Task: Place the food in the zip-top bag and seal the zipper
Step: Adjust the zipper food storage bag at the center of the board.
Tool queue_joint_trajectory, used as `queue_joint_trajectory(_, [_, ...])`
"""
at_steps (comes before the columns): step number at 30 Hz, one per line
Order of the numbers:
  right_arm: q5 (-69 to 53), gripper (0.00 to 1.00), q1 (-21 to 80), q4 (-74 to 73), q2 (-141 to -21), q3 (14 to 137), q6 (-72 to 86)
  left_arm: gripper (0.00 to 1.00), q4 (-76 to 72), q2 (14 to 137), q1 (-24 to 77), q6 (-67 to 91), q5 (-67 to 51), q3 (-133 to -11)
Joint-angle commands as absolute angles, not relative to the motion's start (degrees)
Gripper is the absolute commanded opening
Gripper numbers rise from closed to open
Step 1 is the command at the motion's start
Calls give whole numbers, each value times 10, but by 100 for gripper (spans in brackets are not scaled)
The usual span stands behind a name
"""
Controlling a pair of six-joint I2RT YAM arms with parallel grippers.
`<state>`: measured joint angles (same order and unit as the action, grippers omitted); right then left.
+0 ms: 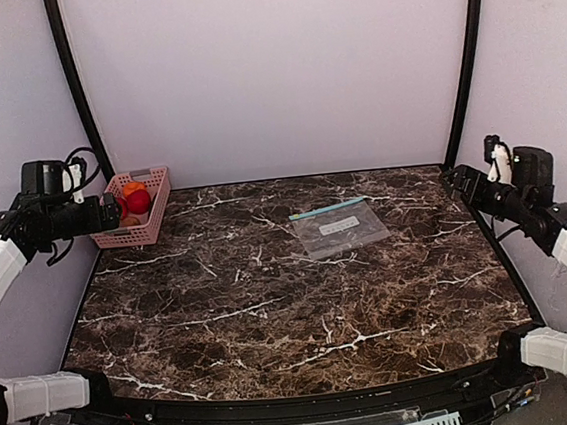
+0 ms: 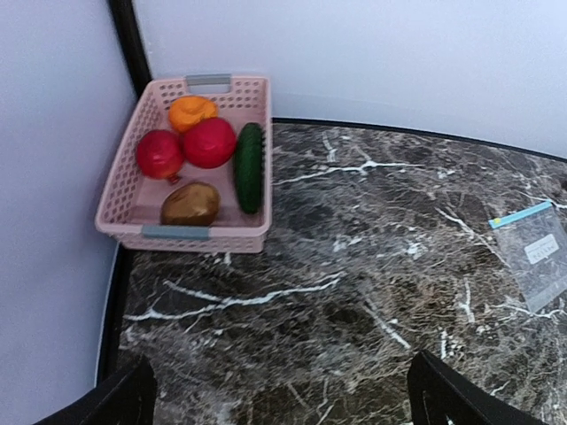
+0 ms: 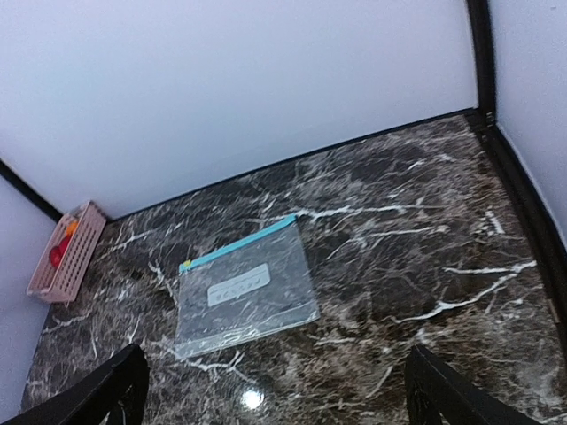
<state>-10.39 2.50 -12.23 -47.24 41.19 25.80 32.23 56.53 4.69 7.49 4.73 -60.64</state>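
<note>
Bench (image 1: 273, 314) is dark veined marble inside a white-walled booth. Both arms sit raised at the sides. The left claw (image 2: 283, 372) hangs wide open over the left part of the bench, aimed at the far-left corner and holding nothing. The right claw (image 3: 276, 363) is likewise wide open and empty, up by the right edge and looking down toward the bag. Past mid-bench, a bit right of centre, the zip-top bag (image 1: 340, 229) lies flat and empty, white label up, with the zipper (image 1: 325, 209) along its far edge, slightly skewed. Can't tell whether the zipper is open or pressed shut. The food (image 2: 209, 142) is all in the pink basket (image 2: 186, 232) in the far-left corner against the wall, well apart from the bag. It holds two red pieces (image 2: 160, 153) side by side, a brown piece (image 2: 190, 204) at the near end, an orange piece (image 2: 192, 112) at the far end and a green cucumber (image 2: 249, 166) along the right wall. My read: step one, nothing picked yet. Next move looks like the left claw dropping into the basket for one round piece. They're packed close, so it should come straight down, jaws across a piece with free sides; the brown one seems to have the most room. The right claw probably has to pin or lift the bag mouth, and thin film lying flat on marble will be fiddly to get under.
</note>
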Motion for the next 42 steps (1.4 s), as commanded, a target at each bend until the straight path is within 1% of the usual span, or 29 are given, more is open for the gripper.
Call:
queue_joint_trajectory(1, [-91, 98, 139, -124, -559, 451, 239, 100, 294, 640, 100, 67, -9, -678])
queue_joint_trajectory(3, [-72, 97, 184, -120, -618, 470, 228, 100, 243, 661, 103, 73, -47, -684])
queue_joint_trajectory(6, [-67, 97, 238, -106, -690, 496, 213, 100, 228, 683, 103, 71, -76, -686])
queue_joint_trajectory(8, [-63, 97, 269, -98, -742, 517, 206, 100, 228, 688, 103, 58, -75, -673])
queue_joint_trajectory(12, [-46, 96, 324, -81, -853, 569, 192, 100, 234, 678, 103, 32, -33, -637])
queue_joint_trajectory(15, [-29, 96, 361, -80, -936, 621, 178, 100, 232, 678, 103, 28, -18, -632])
queue_joint_trajectory(18, [-16, 93, 384, -98, -1014, 688, 166, 100, 232, 682, 103, 30, -31, -632])
queue_joint_trajectory(22, [-31, 89, 390, -131, -1110, 772, 164, 100, 235, 685, 103, 29, -40, -634])
queue_joint_trajectory(25, [-22, 88, 391, -147, -1151, 816, 162, 100, 235, 684, 103, 30, -45, -634])
queue_joint_trajectory(32, [18, 89, 394, -191, -1217, 871, 152, 100, 232, 681, 103, 33, -61, -632])
queue_joint_trajectory(38, [38, 89, 395, -203, -1242, 884, 148, 100, 232, 680, 103, 34, -67, -632])
queue_joint_trajectory(42, [72, 89, 398, -214, -1255, 889, 152, 100, 231, 681, 103, 33, -68, -632])
